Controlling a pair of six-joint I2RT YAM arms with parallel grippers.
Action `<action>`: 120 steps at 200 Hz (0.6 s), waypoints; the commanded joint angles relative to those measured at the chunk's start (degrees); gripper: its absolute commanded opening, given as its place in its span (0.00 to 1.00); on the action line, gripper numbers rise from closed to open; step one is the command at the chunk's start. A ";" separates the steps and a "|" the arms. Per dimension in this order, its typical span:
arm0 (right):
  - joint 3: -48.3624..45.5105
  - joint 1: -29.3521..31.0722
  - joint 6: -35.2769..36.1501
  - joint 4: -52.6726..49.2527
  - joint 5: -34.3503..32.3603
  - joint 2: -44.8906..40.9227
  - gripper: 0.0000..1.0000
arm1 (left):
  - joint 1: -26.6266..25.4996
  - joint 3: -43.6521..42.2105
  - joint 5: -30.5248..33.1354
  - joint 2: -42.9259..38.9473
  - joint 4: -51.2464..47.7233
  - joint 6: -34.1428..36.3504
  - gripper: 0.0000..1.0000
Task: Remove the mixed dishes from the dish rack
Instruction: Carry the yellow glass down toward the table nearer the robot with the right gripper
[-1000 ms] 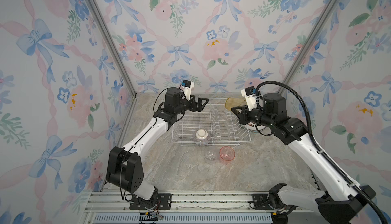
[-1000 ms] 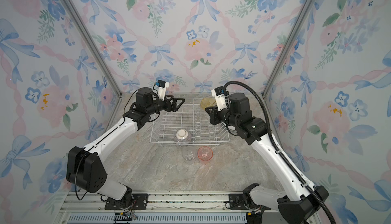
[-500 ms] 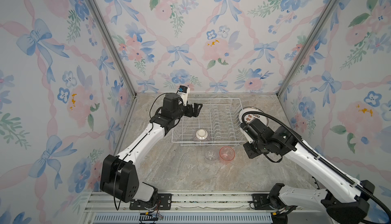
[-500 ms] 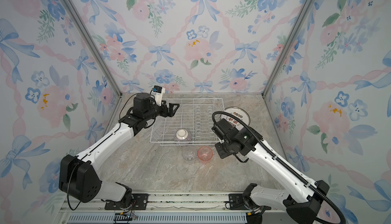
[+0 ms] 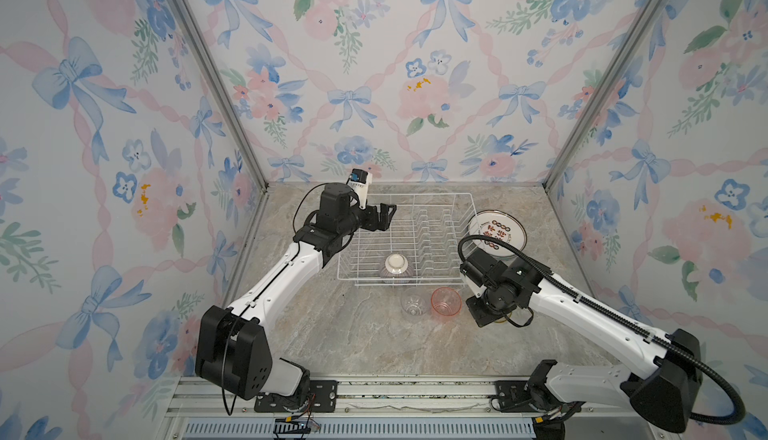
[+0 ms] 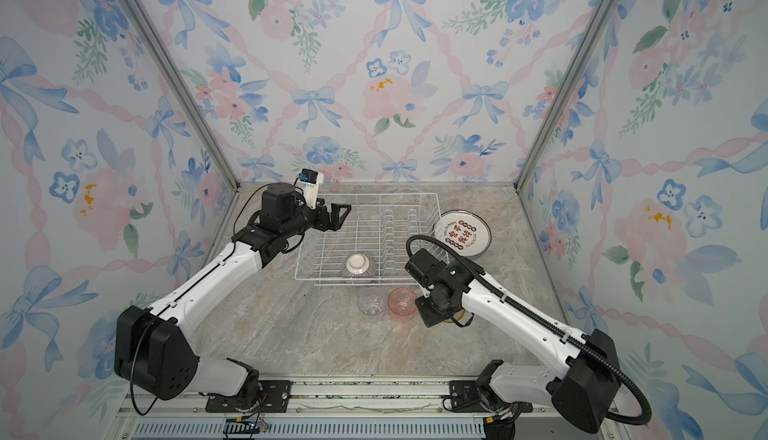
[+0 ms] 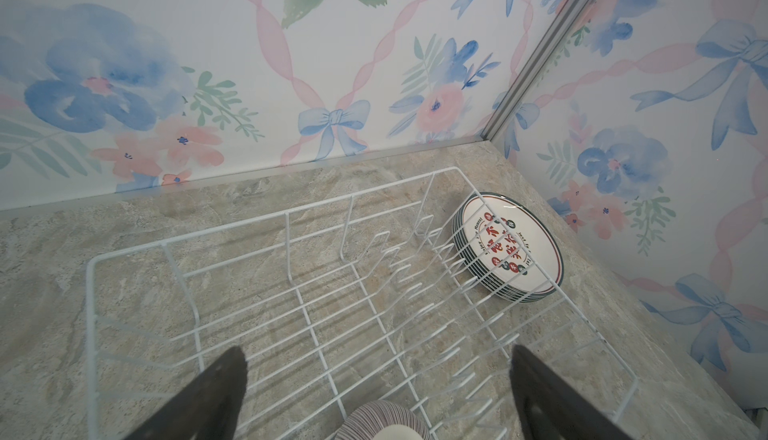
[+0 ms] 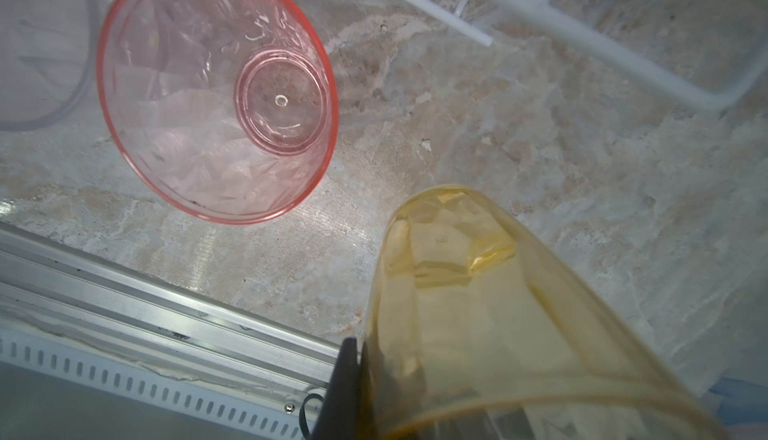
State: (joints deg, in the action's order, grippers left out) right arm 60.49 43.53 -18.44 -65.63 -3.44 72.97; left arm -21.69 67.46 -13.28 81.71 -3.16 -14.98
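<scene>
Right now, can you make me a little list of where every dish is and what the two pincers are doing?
Rack: dish rack, middle back of the table
In the rack: only the striped bowl, upside down
Plates: stacked on the table, right of the rack
Clear tumbler: upright, in front of the rack
Pink tumbler: upright, beside the clear one
Yellow tumbler: held at its rim by the shut right pincer
Left pincer: open, empty, above the rack's back left

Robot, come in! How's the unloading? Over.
Left gripper open over dish rack. Right gripper shut on yellow tumbler. Striped bowl in rack. Pink tumbler close by.
</scene>
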 commanded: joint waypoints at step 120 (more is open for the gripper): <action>-1.26 -5.20 4.51 8.61 7.47 10.12 0.00 | 0.55 2.15 0.36 1.80 -2.33 1.97 0.98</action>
State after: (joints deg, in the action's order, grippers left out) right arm 58.59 38.94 -15.14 -57.04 3.07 81.93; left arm -21.63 68.20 -13.26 83.09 -4.45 -14.09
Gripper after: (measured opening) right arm 0.066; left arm 0.979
